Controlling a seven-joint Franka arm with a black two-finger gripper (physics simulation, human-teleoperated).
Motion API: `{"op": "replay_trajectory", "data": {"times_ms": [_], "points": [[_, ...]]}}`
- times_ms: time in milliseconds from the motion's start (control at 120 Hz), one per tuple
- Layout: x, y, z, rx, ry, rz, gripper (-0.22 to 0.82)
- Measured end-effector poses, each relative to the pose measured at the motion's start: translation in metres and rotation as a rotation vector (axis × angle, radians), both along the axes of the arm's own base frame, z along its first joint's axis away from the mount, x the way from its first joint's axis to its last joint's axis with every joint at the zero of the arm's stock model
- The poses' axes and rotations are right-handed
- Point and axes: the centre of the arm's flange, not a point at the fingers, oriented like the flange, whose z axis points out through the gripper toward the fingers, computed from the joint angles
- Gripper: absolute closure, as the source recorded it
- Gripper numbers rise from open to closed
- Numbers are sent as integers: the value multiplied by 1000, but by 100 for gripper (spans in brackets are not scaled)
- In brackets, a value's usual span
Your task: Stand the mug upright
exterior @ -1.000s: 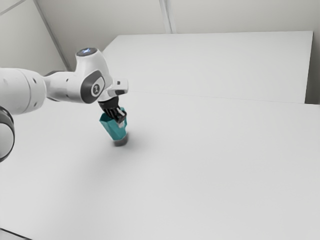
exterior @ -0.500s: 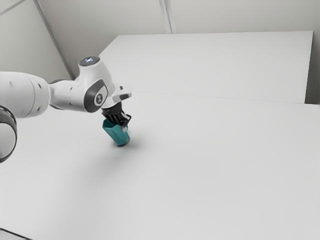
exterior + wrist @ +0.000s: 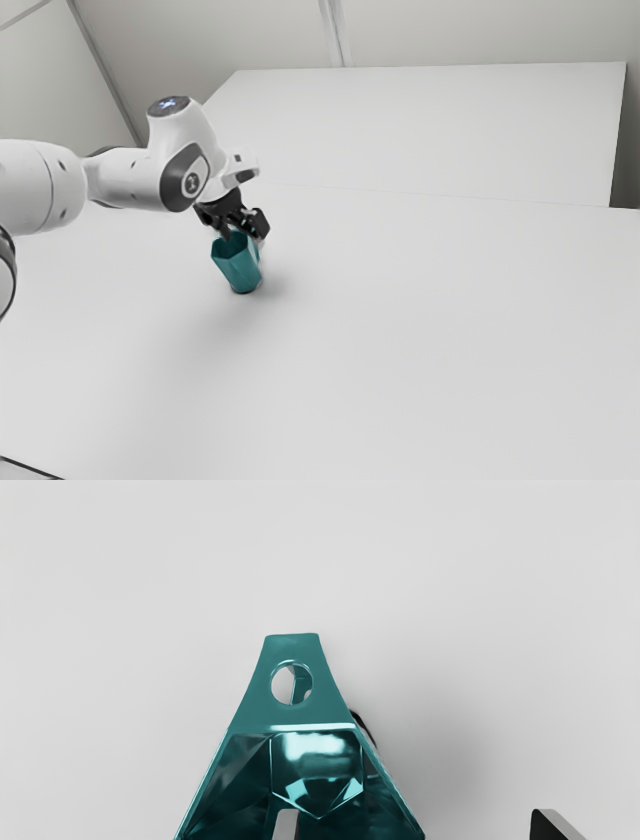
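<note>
Just below your end effector, on the tabletop: the mug, mouth up, exact tilt unclear | your fingers stand wide apart, one over or in the mouth, the other outside, apart from the wall; you grip nothing | handle juts away from the line between your fingers

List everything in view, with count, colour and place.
Mug: one, teal, on the table, mouth up
Mug's handle: one, teal with a round hole, at the rim
Table: one, white, under the mug
Flat surface: one, white, beyond the table
Walls: at least two, pale grey, in the background
Arm: one, white and dark grey, from the exterior view's left
Gripper: one, black, open, one fingertip inside the mug, one outside
</note>
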Motion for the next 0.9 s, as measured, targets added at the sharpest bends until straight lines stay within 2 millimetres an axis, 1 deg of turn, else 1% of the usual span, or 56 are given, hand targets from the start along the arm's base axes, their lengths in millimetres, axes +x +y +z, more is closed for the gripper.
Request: {"op": "replay_trajectory", "data": {"times_ms": [67, 200, 317, 483, 550, 650, 900], "points": [[-3, 0, 23, -4, -10, 4, 9], [6, 4, 72, -16, -13, 15, 5], [13, 7, 113, -26, -3, 18, 3], [14, 5, 167, -31, 12, 7, 1], [11, 2, 179, -29, 30, -2, 1], [8, 0, 188, -29, 54, -16, 1], [3, 2, 189, -33, 97, -35, 0]]}}
